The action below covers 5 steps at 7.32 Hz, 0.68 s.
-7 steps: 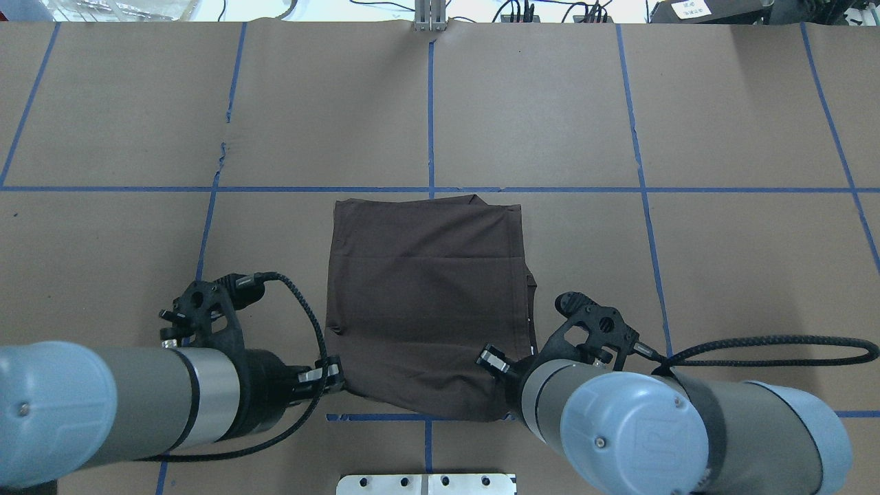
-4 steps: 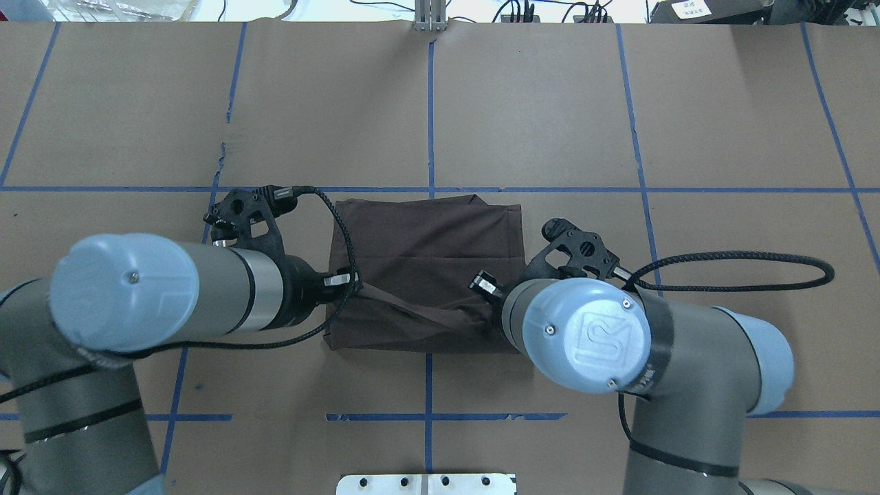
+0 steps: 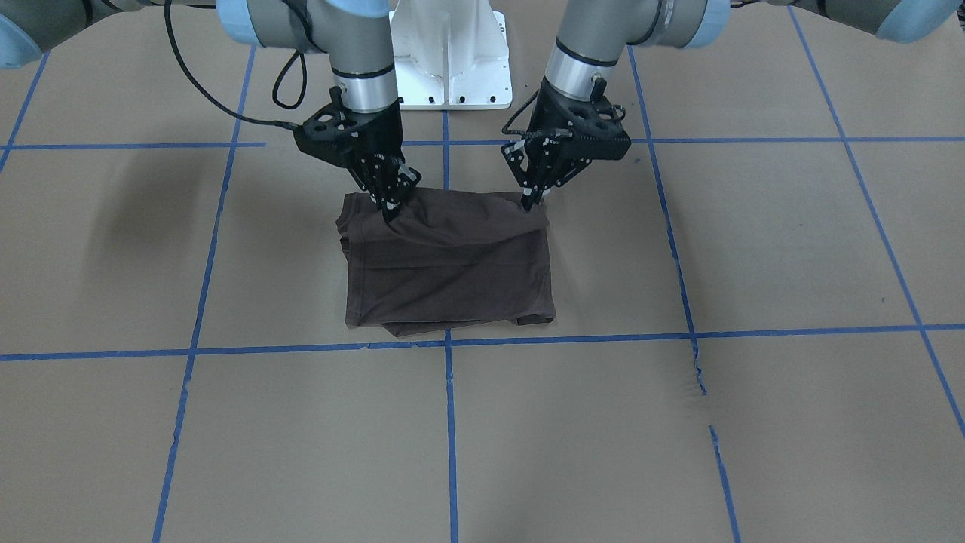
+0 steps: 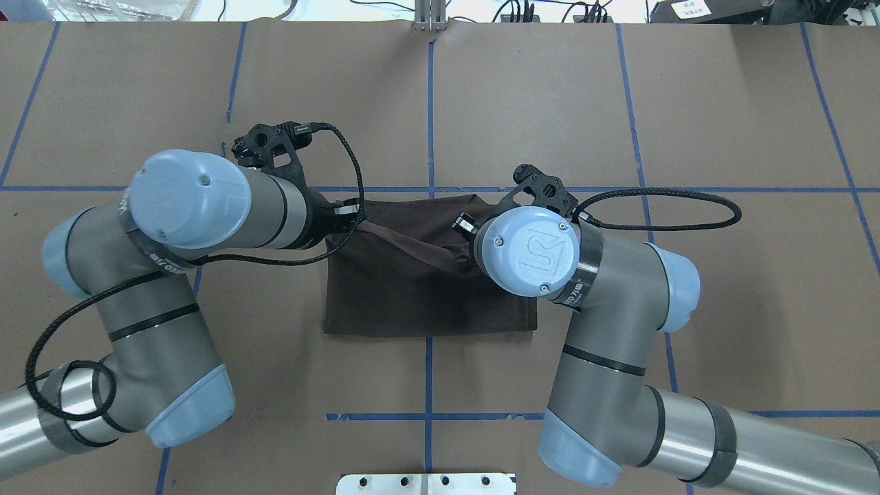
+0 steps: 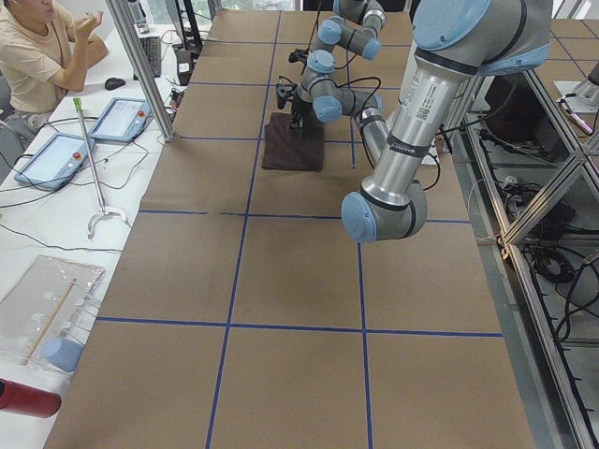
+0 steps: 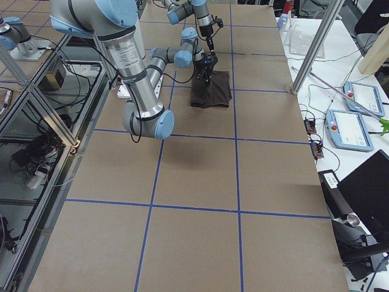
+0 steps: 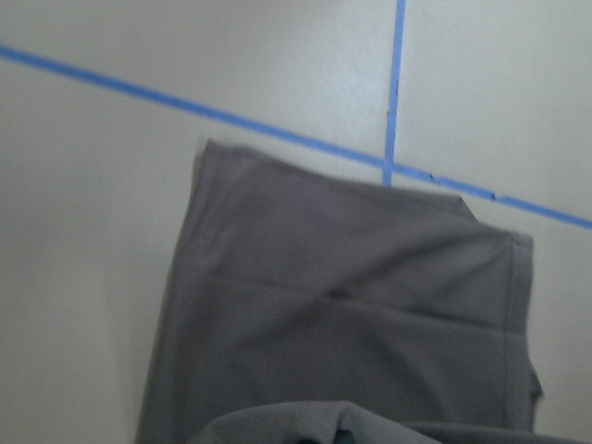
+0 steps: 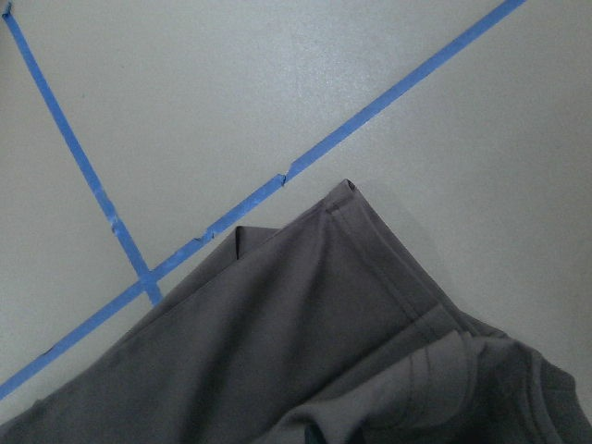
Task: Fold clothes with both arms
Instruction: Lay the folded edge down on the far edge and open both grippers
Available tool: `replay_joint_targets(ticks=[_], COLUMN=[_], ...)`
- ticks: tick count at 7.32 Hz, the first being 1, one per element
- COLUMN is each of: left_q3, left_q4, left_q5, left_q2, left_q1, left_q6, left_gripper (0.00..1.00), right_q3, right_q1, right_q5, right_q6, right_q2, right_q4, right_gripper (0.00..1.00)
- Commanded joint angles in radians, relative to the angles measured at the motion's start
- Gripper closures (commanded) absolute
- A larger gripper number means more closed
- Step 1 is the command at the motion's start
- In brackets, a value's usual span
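- the dark brown t-shirt (image 3: 452,271), a thin soft knit, lies folded into a rough rectangle near the counter's middle, its far edge just beside a blue tape line (image 3: 603,333). the edge nearest the robot is lifted into a sagging, creased ridge.
- the right end effector (image 3: 389,211), with slim black fingers pressed together, pinches one corner of that lifted edge.
- the left end effector (image 3: 532,202) is clamped on the other corner in the same way.
- the counter (image 3: 754,249) is matte brown paper, flat and gridded with tape.
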Motion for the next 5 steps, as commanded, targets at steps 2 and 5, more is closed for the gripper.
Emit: replay_joint_targets(ticks=[2, 5], left_q3=[0.218, 0.301], left_q4=[-0.173, -0.236], left_q5=[0.004, 0.005], left_q2=[-0.031, -0.033], left_q1=[-0.022, -0.020], left_q6=[0.036, 0.037], left_gripper=[1.00, 1.00], right_q3=[-0.178, -0.221], right_q1=[0.024, 0.034], right_q5=[0.004, 0.004], right_q6=[-0.022, -0.026], right_q2=[0.049, 0.071], right_q4=[0.108, 0.112], right_gripper=[1.00, 1.00])
